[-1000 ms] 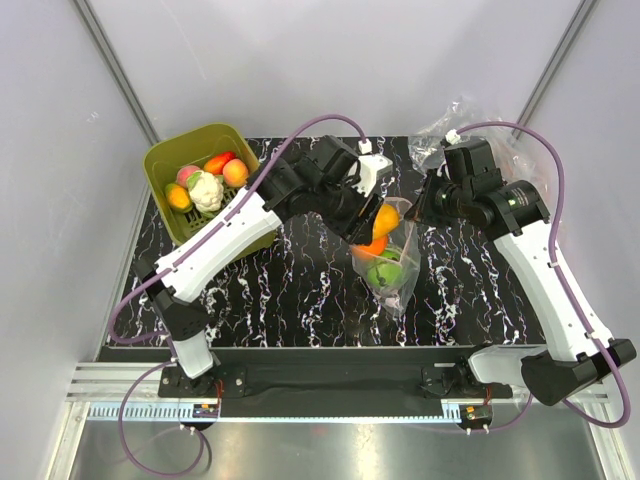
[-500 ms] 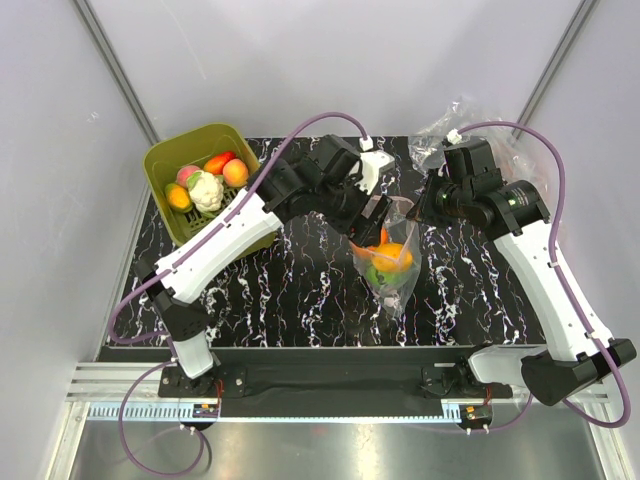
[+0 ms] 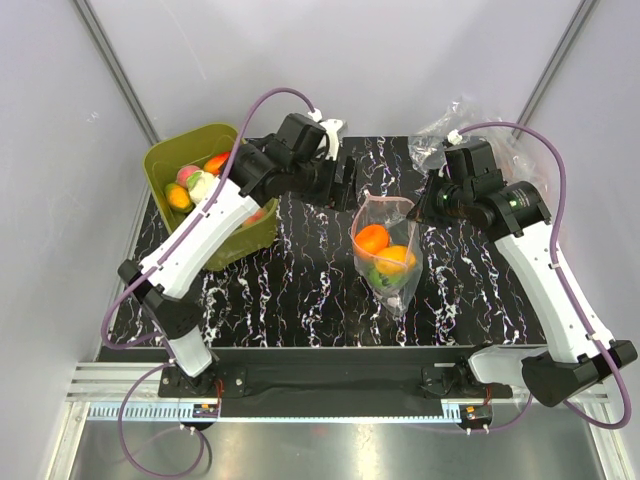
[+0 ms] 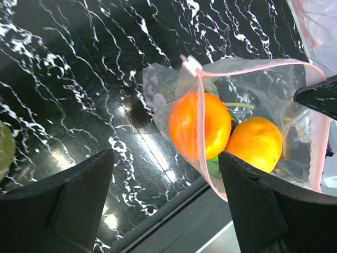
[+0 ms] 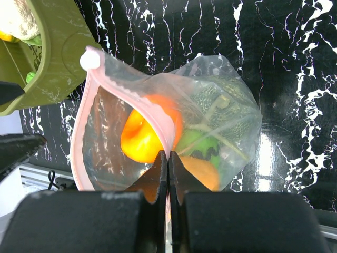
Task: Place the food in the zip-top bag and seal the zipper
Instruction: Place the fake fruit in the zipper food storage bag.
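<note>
The zip-top bag [image 3: 388,255] hangs open near the table's middle, with two oranges [image 3: 372,239] and some green vegetables inside. It also shows in the left wrist view [image 4: 247,116] and the right wrist view [image 5: 174,126]. My right gripper [image 5: 168,158] is shut on the bag's pink zipper [image 5: 152,113] and holds the mouth up; in the top view this gripper [image 3: 428,208] is at the bag's right edge. My left gripper [image 3: 347,172] is open and empty, up and left of the bag. More food [image 3: 200,182], with a cauliflower, lies in the olive tub.
The olive-green tub [image 3: 170,152] stands at the table's back left, next to my left arm. Plain clear bags [image 3: 440,125] lie crumpled at the back right, behind my right gripper. The table's front edge runs just below the bag.
My left gripper let an orange drop into the bag, then pulled back up and left toward the tub, open and empty. The right gripper has held the bag still.
</note>
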`<action>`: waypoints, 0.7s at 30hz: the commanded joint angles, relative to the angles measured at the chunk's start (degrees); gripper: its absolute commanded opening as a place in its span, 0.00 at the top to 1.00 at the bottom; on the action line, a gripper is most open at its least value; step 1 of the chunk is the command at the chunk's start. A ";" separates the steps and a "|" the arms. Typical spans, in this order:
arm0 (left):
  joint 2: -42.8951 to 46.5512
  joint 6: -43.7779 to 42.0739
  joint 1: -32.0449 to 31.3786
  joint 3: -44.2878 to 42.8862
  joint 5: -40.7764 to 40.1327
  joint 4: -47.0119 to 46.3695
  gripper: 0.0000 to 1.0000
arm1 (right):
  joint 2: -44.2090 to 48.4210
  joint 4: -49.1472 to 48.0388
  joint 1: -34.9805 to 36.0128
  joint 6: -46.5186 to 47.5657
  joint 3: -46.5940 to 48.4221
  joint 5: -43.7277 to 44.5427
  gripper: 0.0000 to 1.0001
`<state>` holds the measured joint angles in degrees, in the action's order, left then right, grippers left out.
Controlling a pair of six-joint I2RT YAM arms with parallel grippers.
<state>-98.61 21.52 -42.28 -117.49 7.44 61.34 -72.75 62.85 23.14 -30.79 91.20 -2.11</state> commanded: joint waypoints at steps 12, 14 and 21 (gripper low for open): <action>1.14 3.88 -1.75 5.61 6.79 -7.55 0.24 | -0.02 -1.76 -0.37 0.73 0.91 -1.40 1.00; -0.09 3.97 -2.19 5.43 7.59 -8.08 0.41 | -0.02 -1.68 -0.37 0.64 0.91 -1.58 1.00; -3.61 4.06 -2.89 2.53 9.26 -8.69 0.59 | -1.51 -0.71 -0.37 1.96 1.52 -2.72 1.00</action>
<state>-101.16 25.36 -45.04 -112.18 14.09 55.57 -73.49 62.87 23.14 -30.24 91.22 -3.86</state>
